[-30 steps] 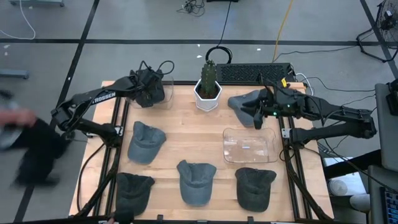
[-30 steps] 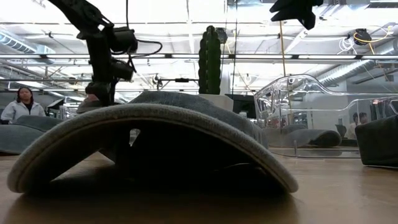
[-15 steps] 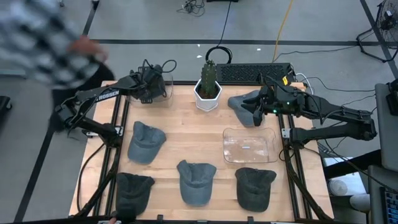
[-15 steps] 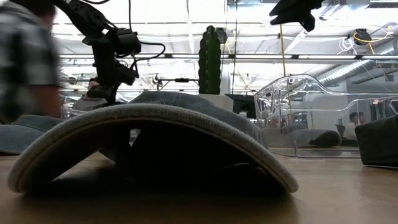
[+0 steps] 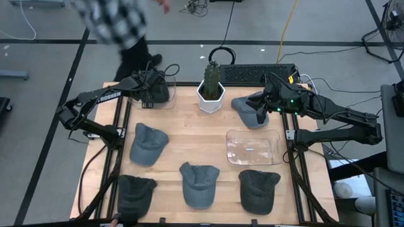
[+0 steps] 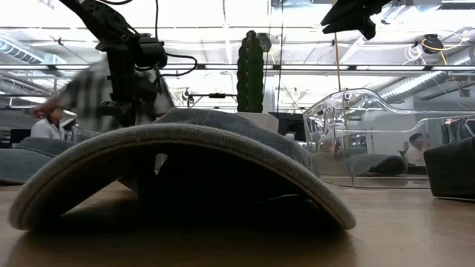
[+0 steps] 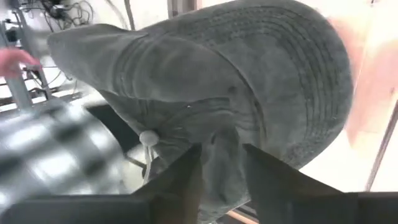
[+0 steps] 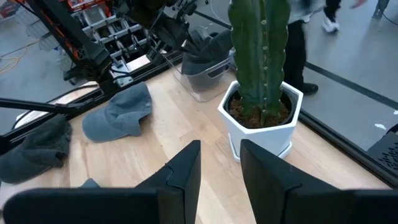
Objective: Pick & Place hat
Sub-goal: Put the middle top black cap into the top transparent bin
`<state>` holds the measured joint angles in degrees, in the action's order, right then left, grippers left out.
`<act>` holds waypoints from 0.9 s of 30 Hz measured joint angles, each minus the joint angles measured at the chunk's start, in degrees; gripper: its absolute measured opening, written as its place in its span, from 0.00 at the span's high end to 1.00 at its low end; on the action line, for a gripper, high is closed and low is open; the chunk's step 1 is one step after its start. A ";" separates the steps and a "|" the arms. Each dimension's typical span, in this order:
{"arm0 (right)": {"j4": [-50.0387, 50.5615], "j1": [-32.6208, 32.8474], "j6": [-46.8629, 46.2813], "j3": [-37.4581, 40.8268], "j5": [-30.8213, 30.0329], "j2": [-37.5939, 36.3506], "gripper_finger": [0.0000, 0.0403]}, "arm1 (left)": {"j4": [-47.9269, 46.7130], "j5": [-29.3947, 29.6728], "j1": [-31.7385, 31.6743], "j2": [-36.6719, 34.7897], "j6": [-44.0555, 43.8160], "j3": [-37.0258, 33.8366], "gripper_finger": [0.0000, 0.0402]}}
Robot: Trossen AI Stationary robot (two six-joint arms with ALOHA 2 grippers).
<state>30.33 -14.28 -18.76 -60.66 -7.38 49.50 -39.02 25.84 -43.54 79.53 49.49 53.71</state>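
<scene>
High view showed the left gripper (image 5: 151, 94) at about eleven o'clock on the table (image 5: 189, 135), over a clear container (image 5: 165, 94) holding a dark hat (image 7: 236, 93); the left wrist view showed its fingers (image 7: 186, 180) parted around the hat's fabric, though I could not tell whether they pinched it. At about one o'clock the right gripper (image 5: 262, 108) hovered over a grey hat (image 5: 245, 107) beside the potted cactus (image 5: 212, 88), fingers parted and holding nothing.

Left tool (image 5: 153, 94) and right tool (image 5: 261, 110) hover, fingers parted
</scene>
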 joint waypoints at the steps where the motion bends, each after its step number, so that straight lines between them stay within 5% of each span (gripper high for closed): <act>1: -0.01 0.00 0.00 0.00 0.00 0.00 0.74 | 0.21 1.40 0.02 0.00 0.16 0.00 0.65; 8: -0.01 0.00 1.63 0.00 -0.04 0.00 0.74 | 4.31 15.26 0.58 -0.96 3.30 0.20 0.55; 11: -0.01 -0.03 1.94 0.04 -0.31 0.00 0.74 | 2.85 15.39 0.89 -2.61 -5.63 3.29 0.55; 13: -0.03 -0.43 1.76 0.04 -0.26 0.00 0.74 | -2.24 10.26 0.51 -3.29 -18.43 7.67 0.56; 19: -0.07 -1.89 0.14 0.04 -0.26 0.00 0.74 | -11.71 -20.38 -5.62 -2.15 -50.39 16.01 0.60; 27: -0.07 -3.66 1.66 0.04 0.04 0.00 0.74 | -11.73 -23.82 -10.10 4.88 -65.08 15.98 0.58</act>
<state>30.26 -17.94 -17.10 -60.62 -7.34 49.50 -50.74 2.02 -53.63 84.41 -15.59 69.69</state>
